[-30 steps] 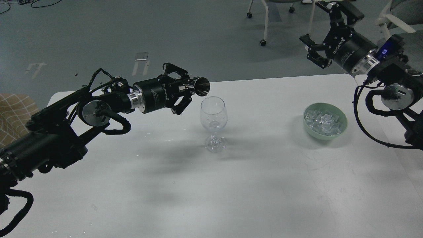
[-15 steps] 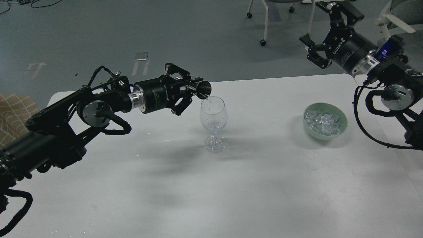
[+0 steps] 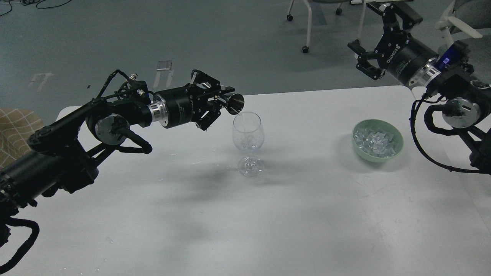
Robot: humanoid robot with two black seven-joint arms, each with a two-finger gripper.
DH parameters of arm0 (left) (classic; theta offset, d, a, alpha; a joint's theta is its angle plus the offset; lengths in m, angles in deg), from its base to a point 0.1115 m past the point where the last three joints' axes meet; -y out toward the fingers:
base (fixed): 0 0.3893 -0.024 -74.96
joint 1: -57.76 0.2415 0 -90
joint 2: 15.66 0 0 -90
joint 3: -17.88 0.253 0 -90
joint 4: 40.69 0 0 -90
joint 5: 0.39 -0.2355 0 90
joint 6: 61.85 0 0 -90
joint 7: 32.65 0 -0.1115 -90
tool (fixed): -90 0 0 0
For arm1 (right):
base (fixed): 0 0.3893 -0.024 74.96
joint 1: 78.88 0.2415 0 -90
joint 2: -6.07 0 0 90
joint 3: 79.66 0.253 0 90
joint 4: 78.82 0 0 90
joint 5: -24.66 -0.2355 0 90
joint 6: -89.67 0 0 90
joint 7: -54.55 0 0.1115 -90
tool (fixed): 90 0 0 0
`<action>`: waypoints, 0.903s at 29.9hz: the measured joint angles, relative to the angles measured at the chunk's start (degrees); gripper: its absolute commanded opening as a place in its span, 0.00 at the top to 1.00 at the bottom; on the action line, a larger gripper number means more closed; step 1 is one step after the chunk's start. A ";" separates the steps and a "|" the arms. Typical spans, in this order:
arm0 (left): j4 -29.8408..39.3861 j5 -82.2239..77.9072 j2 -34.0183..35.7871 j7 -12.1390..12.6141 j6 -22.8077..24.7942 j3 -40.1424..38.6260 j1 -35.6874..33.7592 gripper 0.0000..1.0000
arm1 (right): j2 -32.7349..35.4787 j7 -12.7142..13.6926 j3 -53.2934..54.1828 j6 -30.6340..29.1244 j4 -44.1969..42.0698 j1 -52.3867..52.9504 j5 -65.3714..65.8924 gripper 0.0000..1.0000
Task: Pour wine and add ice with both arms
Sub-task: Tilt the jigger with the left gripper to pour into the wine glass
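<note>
A clear stemmed glass [image 3: 247,142] stands on the white table [image 3: 268,214] near the middle. My left gripper [image 3: 226,102] is shut on a small silver metal cup [image 3: 234,103], tipped on its side with its mouth over the glass's left rim. A little clear wine [image 3: 247,145] lies in the glass bowl, barely visible. The ice [image 3: 375,139], a heap of clear cubes, fills a pale green bowl [image 3: 397,147] at the right. My right gripper [image 3: 374,34] is open and empty, raised beyond the table's far right edge, above and behind the bowl.
Chair legs on castors [image 3: 305,49] stand on the grey floor behind the table. A tan patterned cushion [image 3: 17,130] lies at the left edge. The table's far edge runs just behind the glass.
My left gripper has turned a little in place, keeping the metal cup tipped over the glass rim. The right arm has barely moved.
</note>
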 measured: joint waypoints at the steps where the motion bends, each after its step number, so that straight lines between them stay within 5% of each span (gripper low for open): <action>1: 0.04 -0.50 -0.01 0.00 0.00 -0.12 0.00 0.97 | 0.00 0.00 0.00 0.00 0.00 0.00 0.00 0.00; 27: 6.71 -16.02 0.61 -0.03 -4.66 -2.74 -0.05 0.97 | -0.06 -0.07 0.00 0.00 0.00 -0.01 0.00 0.00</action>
